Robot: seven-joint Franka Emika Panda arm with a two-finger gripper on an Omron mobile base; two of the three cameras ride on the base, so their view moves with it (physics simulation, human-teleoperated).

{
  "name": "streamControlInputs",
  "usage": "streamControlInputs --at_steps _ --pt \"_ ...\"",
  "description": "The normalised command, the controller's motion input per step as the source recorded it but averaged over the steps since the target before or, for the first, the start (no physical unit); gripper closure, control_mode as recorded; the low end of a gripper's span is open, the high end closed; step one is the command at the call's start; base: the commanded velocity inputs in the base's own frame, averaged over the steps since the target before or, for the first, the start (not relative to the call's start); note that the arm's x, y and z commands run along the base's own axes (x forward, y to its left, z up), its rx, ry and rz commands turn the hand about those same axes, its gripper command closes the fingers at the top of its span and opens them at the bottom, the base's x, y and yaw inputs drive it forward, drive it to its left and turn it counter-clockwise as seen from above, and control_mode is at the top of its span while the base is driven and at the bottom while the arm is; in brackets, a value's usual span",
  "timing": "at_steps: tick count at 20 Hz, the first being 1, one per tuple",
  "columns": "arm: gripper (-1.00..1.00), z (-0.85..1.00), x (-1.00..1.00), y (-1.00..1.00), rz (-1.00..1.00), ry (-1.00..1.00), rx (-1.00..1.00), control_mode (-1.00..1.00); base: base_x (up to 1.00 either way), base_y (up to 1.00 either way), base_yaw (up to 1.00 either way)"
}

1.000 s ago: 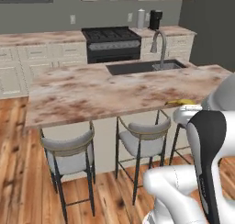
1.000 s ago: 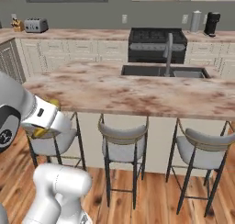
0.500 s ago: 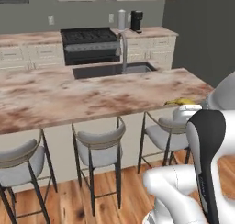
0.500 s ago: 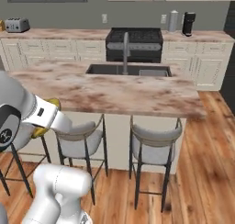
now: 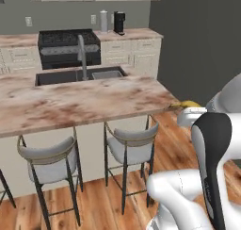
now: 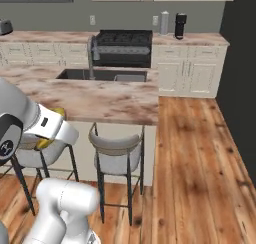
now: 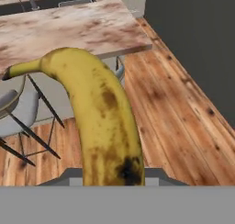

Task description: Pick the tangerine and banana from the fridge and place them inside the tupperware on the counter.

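One banana [image 7: 103, 126] rises from my gripper, held at its lower end, where my fingertips are hidden, so I cannot tell how firmly they press. Its long axis runs away from my hand, curving so the stem tip points toward the marbled island [image 5: 70, 102] with bar stools [image 6: 117, 150].

banana [image 7: 103, 122] lower end cut off at frame bottom, jaws hidden behind it, grip unseen
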Motion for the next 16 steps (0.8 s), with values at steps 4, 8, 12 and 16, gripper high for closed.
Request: streamControlInputs --at_steps 4,8,12,16 --pt "1.0 0.0 0.0 0.0 0.0 0.0 0.0 1.0 0.1 -1.0 0.0" --pt "1.0 0.0 0.0 0.0 0.0 0.0 0.0 1.0 0.24 -1.0 0.0" --pt "1.0 0.0 0.0 0.0 0.0 0.0 0.0 1.0 0.42 -1.0 0.0" --pt "1.0 0.0 0.0 0.0 0.0 0.0 0.0 1.0 0.61 -1.0 0.06"
